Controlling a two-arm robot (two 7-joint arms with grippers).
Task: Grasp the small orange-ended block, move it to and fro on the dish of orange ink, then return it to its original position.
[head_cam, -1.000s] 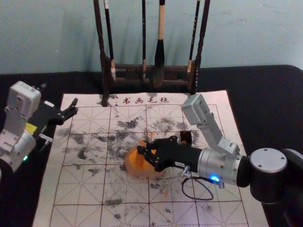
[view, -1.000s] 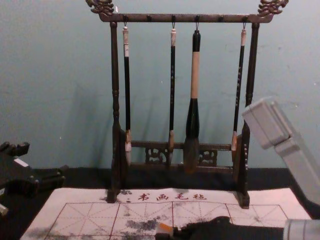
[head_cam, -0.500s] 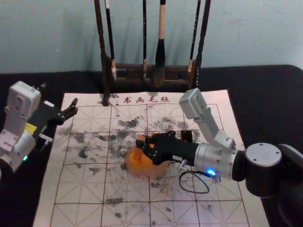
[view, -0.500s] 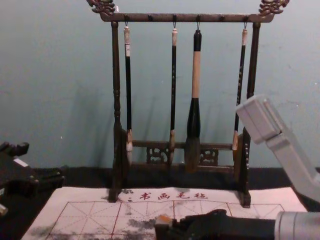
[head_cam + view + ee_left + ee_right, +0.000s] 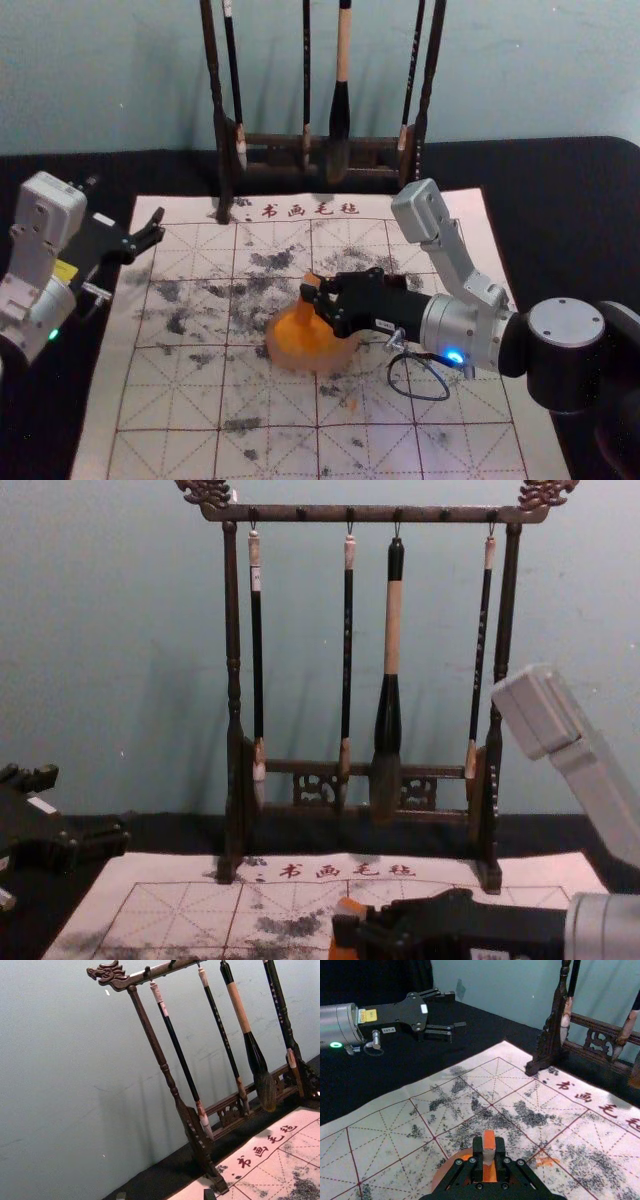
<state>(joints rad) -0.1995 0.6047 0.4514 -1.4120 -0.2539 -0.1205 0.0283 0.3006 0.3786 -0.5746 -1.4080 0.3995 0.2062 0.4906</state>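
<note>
In the head view my right gripper (image 5: 316, 296) is over the back part of the dish of orange ink (image 5: 330, 352), holding the small block (image 5: 310, 284) upright. The right wrist view has the right gripper (image 5: 489, 1152) shut on the block (image 5: 489, 1141), whose orange top and pale band stand between the fingertips, with the dish (image 5: 443, 1172) beneath. Whether the block's lower end touches the ink I cannot tell. My left gripper (image 5: 153, 228) stays parked at the mat's back left, open; its fingertips (image 5: 165, 1197) stand wide apart in the left wrist view.
A dark wooden rack (image 5: 275, 143) with hanging brushes stands behind the gridded mat (image 5: 165, 400). A small dark object (image 5: 396, 281) is just behind the right gripper, partly hidden. Ink smudges cover the mat around the dish.
The right gripper and block have shifted from the dish's left part toward the right, lately also slightly toward the rack. More of the dish's orange middle is uncovered. The left arm has stayed still.
</note>
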